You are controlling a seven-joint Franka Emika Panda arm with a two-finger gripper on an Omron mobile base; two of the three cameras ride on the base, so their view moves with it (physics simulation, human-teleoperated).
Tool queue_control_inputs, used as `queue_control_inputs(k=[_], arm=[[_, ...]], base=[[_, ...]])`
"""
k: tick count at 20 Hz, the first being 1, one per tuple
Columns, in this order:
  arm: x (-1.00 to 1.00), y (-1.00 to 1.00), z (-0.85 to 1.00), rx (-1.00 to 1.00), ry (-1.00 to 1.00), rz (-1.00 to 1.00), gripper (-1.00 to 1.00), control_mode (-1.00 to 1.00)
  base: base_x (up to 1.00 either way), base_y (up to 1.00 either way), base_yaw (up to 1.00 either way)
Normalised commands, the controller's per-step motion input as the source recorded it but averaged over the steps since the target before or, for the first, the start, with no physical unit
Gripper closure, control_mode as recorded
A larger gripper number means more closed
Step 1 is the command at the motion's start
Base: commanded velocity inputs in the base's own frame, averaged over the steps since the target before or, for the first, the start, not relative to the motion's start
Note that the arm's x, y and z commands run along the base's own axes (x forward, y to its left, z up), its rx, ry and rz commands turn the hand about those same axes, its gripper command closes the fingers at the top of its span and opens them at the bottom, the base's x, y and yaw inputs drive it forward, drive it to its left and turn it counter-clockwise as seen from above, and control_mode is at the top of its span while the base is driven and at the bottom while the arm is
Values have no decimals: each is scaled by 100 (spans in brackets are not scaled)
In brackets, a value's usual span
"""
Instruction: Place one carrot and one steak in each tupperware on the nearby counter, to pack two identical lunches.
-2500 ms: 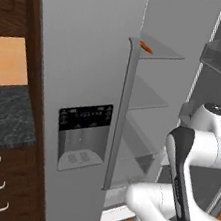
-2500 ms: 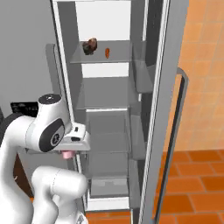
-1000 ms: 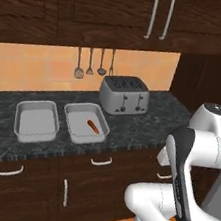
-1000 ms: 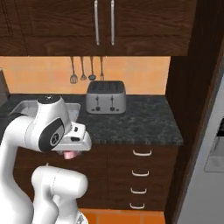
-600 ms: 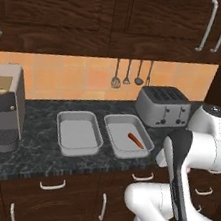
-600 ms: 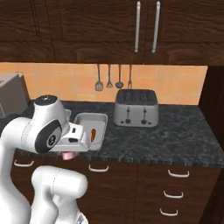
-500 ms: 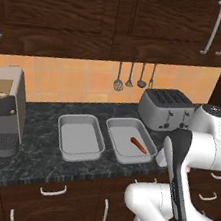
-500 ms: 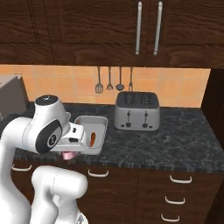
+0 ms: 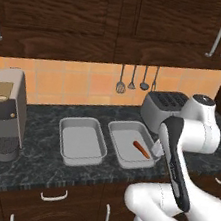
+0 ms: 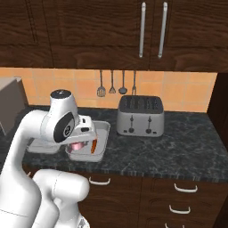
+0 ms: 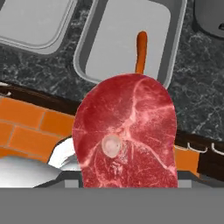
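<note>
A red steak [image 11: 127, 131] with pale marbling sits close to the camera, covering the near end of a carrot [image 11: 141, 51]. The carrot lies in a grey tray [image 11: 173, 41] on the black counter [image 11: 48, 70]; a second tray [image 11: 26, 24] sits beside it.

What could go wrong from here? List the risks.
1. The steak hangs from the gripper over the floor, short of the counter; a slip would likely drop it there.
2. The right tupperware already holds a carrot; the steak may land on it.
3. The toaster stands close beside that tray.
</note>
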Motion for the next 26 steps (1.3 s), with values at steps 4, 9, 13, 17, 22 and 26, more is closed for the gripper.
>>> queue_control_inputs(k=[4,9,13,17,22,26], arm=[[100,6,-29,0,0,12,100,-100],[100,21,-54,0,6,2,100,-100],[100,38,-76,-2,22,7,100,-100],[72,45,-48,-5,26,3,100,-100],[43,10,-1,-1,4,0,100,-100],[29,0,-41,0,6,0,100,-100]], base=[[0,0,0],[0,0,0],[0,0,0],[0,0,0],[0,0,0],[0,0,0]])
